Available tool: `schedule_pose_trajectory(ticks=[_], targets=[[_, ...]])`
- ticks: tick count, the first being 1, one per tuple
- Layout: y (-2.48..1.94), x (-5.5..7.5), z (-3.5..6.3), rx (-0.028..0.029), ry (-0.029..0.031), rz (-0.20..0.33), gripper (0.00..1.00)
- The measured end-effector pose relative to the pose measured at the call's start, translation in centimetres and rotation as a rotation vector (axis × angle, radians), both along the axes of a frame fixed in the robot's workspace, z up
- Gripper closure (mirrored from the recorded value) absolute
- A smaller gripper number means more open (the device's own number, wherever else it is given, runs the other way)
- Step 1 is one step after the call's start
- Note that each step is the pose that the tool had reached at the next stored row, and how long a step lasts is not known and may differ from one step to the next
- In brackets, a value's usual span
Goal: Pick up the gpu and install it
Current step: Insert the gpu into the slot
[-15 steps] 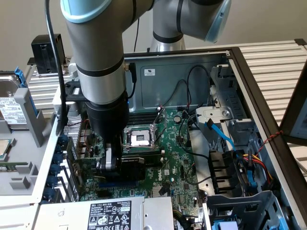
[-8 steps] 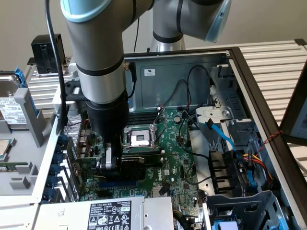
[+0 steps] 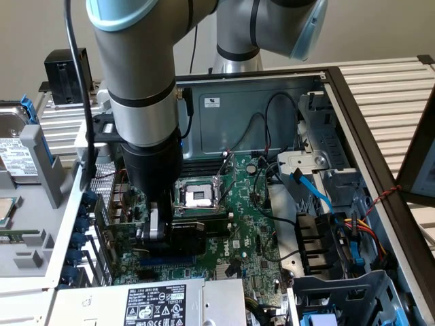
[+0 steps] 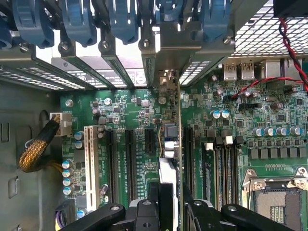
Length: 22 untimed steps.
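On the large green motherboard point(image 3: 251, 224) inside the open grey metal computer case point(image 3: 272, 95), the short green black-shrouded gpu card point(image 3: 190, 234) stands on edge just nearer the camera than the square silver CPU socket point(image 3: 197, 195), clamped between the black robot gripper point(image 4: 171, 211) fingers. Nearer still lies the grey labelled power supply box point(image 3: 156, 305). The flat blue data cable point(image 3: 314, 191) runs to the exterior view's right of the socket. The silver labelled hard drive point(image 3: 13, 159) sits well to its left, outside the case.

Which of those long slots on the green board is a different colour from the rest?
The white slot, the one farthest from the gpu; the slots beside it are black.
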<state>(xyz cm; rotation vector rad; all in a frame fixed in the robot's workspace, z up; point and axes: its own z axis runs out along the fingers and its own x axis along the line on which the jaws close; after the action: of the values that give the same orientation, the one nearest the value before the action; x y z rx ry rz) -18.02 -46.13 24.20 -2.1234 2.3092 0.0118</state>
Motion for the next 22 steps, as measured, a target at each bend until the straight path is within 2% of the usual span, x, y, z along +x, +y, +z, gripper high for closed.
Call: schedule_pose_trajectory(ticks=[5, 14, 22], targets=[[0.0, 0.0, 0.0, 0.0, 0.0029, 0.006, 0.72], [0.0, 0.11, -0.08, 0.0002, 0.0038, 0.006, 0.72], [-0.01, 0.13, -0.09, -0.0006, 0.0088, 0.007, 0.72]])
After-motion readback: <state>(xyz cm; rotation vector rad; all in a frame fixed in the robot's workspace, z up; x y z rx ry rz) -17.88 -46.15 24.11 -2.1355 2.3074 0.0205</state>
